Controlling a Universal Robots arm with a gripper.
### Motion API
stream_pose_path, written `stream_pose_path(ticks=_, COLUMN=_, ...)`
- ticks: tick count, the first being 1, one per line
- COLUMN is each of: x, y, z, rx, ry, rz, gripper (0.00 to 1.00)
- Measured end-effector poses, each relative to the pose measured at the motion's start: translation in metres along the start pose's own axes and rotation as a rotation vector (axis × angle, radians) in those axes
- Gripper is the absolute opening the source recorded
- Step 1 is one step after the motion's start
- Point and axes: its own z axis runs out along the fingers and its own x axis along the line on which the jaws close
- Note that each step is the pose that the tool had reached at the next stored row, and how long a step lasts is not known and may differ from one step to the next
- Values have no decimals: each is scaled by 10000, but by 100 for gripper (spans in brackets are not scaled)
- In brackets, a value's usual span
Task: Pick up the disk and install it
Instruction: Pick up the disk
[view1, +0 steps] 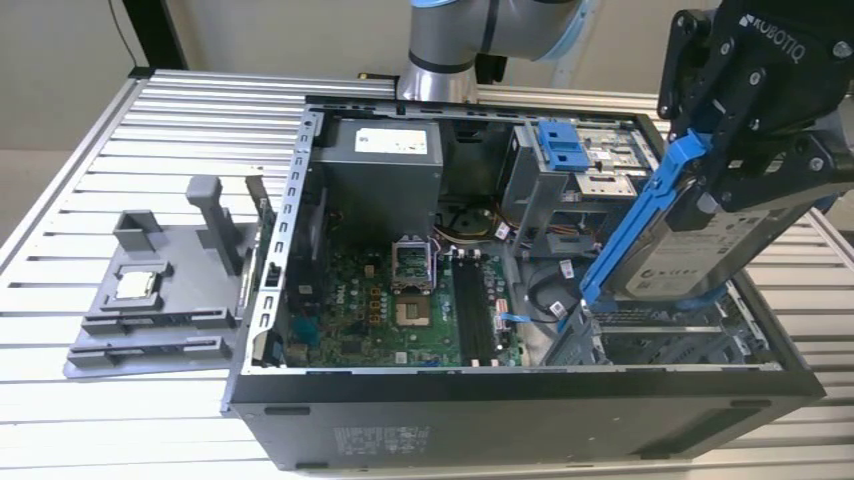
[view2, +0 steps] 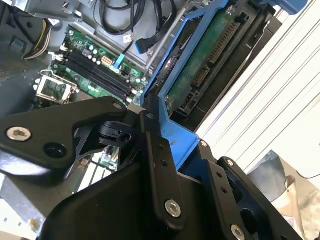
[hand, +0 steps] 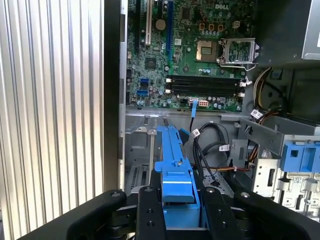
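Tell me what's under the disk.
The gripper holds the disk tilted over the drive bay of the computer case. In the first wrist view, black cables lie below it. The disk covers the bay floor directly beneath.

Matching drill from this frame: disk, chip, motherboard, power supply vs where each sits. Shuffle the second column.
1. disk
2. chip
3. motherboard
4. power supply

A. on the grey stand outside the case
B. flat on the case floor
C. clamped in the gripper, tilted, above the open case
D. in the case corner nearest the arm's base

Pairs: 1-C, 2-A, 3-B, 4-D
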Motion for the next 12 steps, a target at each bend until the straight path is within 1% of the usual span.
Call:
stream_pose_path(ticks=3, x=6, y=-12, z=17, rx=3, ry=-14, rz=2, gripper=0)
stream_pose_path(ticks=5, x=15, y=-23, z=36, rx=5, ry=-47, rz=4, gripper=0)
stream_pose_path(ticks=8, x=35, y=-51, z=70, rx=8, ry=-142, rz=13, gripper=0)
stream_pose_path(ticks=12, x=67, y=-108, z=104, rx=13, ry=-306, rz=27, gripper=0)
